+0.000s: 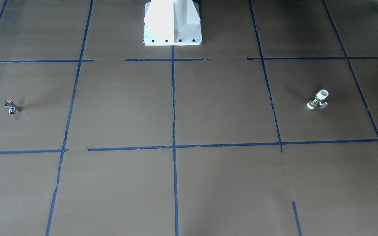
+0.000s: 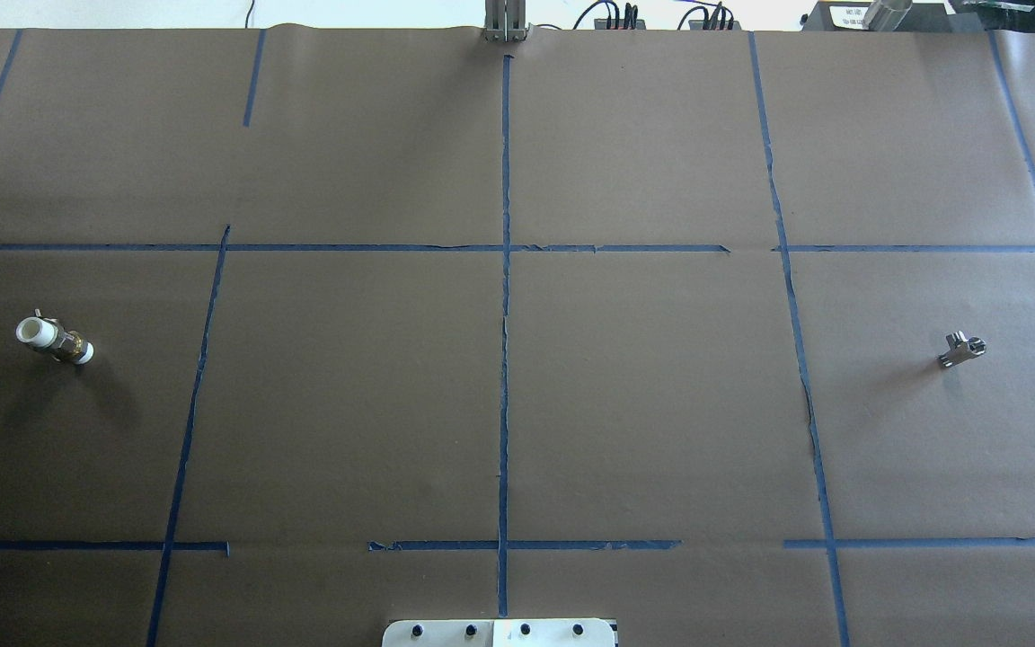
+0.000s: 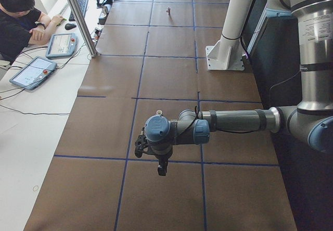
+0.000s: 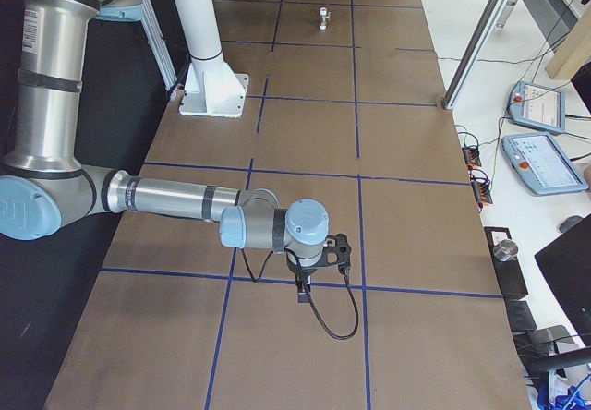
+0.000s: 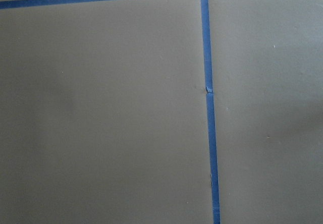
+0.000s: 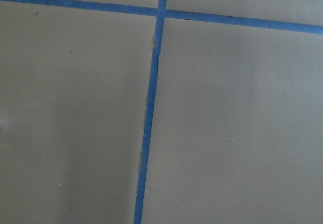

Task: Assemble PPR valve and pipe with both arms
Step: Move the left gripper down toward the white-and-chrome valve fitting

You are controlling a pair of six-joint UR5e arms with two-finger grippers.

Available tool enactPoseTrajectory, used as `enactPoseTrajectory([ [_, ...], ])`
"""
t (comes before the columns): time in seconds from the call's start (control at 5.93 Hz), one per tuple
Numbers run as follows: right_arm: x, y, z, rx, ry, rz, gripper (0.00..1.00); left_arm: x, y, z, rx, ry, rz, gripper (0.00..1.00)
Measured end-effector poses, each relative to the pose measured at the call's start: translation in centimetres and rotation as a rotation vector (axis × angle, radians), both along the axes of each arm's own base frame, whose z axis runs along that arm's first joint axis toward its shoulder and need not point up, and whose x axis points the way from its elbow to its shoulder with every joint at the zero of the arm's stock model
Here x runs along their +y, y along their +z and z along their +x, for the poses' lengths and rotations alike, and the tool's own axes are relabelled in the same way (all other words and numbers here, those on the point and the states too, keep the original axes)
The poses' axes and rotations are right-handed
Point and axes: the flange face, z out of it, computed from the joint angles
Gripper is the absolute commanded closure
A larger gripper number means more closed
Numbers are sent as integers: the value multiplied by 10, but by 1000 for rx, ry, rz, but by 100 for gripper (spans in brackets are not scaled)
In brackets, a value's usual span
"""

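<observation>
Nothing picked up yet; this looks like the start of the task. The PPR valve (image 2: 54,340) stands upright on the brown paper at the robot's left end of the table, with 1 white end facing up. The pipe (image 2: 961,349), the little chrome T, lies at the right end. The 2 parts are well apart, with several taped squares between them. My read is that they are split this way so each arm takes the part on its own side and the 2 meet in the middle.

The left gripper (image 3: 139,148) shows only in the left side view, hanging off a level forearm above the table. I cannot tell how wide its jaws stand, and I see nothing in it. The valve peeks out just beyond that wrist, near it but not under it. The left wrist camera sees only bare paper and a cross of blue tape (image 5: 208,108).

The right gripper (image 4: 301,274) is in the same pose and shows only from the right side. Its opening cannot be told either, and nothing is visibly in it. The right wrist view is also just tape and paper, so the pipe is not beneath it. How near the pipe lies I cannot tell.
</observation>
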Motion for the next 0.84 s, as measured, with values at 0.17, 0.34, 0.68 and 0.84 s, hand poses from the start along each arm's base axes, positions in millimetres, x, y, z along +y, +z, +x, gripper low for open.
enactPoseTrajectory([
  [0.17,0,0,0,-1,0,1,0,0,0,1,-1,16,17,0],
  [0.34,0,-1,0,-3,0,2,0,-1,-1,3,-3,36,42,0],
  [0.68,-1,-3,0,-5,0,6,0,-6,-8,5,-7,51,70,0],
  [0.84,-1,-4,0,-5,1,7,0,-23,-21,8,-5,54,110,0],
])
